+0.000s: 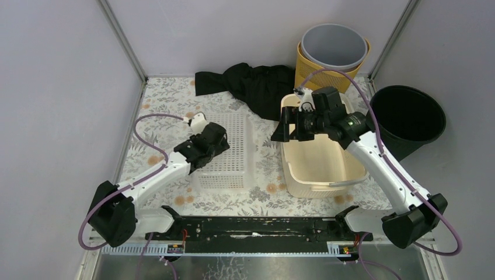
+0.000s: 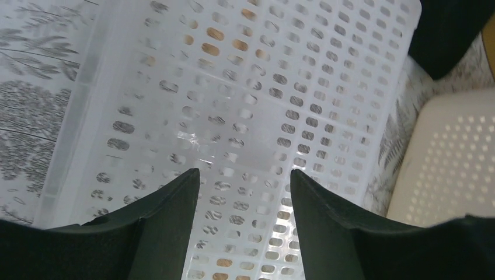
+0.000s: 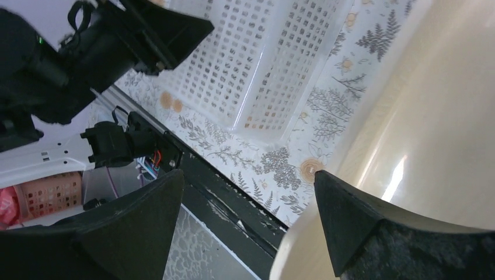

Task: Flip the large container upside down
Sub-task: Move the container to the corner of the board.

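Above the cream tub (image 1: 318,163) left rim, right gripper (image 1: 285,125) spread wide, gripping nothing; tub's long axis runs top-to-bottom, centre-right; left gripper (image 2: 245,172) farther, open.

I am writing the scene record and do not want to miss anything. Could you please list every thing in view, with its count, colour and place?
cream container: one, cream, right side of the table, open side up
white basket: one, white, perforated, left of the cream container
cloth: one, black, crumpled at the back of the table
yellow basket: one, yellow, back right corner
grey bin: one, grey, standing inside the yellow basket
black bucket: one, black, beyond the table's right edge
table: one, floral cover
rail: one, black, near edge
left gripper: one, black, open, above the white basket
right gripper: one, black, open, at the cream container's left rim
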`<state>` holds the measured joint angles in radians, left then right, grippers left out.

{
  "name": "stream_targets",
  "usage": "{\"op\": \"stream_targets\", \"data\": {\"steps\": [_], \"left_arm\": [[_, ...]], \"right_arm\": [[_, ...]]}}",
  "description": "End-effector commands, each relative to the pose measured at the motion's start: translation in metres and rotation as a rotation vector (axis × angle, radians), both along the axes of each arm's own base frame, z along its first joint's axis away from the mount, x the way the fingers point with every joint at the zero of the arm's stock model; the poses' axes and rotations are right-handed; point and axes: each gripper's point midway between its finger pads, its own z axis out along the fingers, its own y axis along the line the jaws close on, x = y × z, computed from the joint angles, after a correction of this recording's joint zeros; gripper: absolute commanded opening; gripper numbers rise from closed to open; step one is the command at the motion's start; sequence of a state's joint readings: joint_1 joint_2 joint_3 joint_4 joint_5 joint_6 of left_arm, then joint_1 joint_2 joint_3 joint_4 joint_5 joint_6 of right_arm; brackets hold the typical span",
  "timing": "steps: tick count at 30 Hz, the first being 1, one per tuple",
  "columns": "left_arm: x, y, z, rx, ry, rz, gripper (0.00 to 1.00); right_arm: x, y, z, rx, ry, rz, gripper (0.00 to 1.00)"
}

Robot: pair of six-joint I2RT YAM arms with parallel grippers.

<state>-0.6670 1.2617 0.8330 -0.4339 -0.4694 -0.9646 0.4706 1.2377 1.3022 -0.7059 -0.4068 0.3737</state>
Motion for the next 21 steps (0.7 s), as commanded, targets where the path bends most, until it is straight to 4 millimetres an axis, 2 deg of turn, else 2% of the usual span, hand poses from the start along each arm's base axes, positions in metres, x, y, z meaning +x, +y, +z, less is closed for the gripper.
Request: {"op": "stream_targets", "data": {"steps": [1,5,10,15,21], "left_arm": [[-0.005,0.043,-0.028,0.087,0.090,0.068,0.66],[0.004,0.065,-0.029,0.065,0.100,0.126,0.66],[0.011,0.083,-0.026,0.052,0.081,0.185,0.66],[0.012,0.099,-0.028,0.050,0.084,0.239,0.66],[0.016,0.119,-0.027,0.031,0.075,0.300,0.66]], "right_arm": [[0.001,0.031,0.026,0.030,-0.059,0.051,0.89],[-0.002,0.052,0.023,0.002,-0.053,0.086,0.89],[0.002,0.072,0.011,-0.027,-0.038,0.102,0.89],[0.025,0.097,-0.004,-0.056,-0.017,0.090,0.86],[0.054,0.136,-0.040,-0.141,0.024,0.078,0.78]]}}
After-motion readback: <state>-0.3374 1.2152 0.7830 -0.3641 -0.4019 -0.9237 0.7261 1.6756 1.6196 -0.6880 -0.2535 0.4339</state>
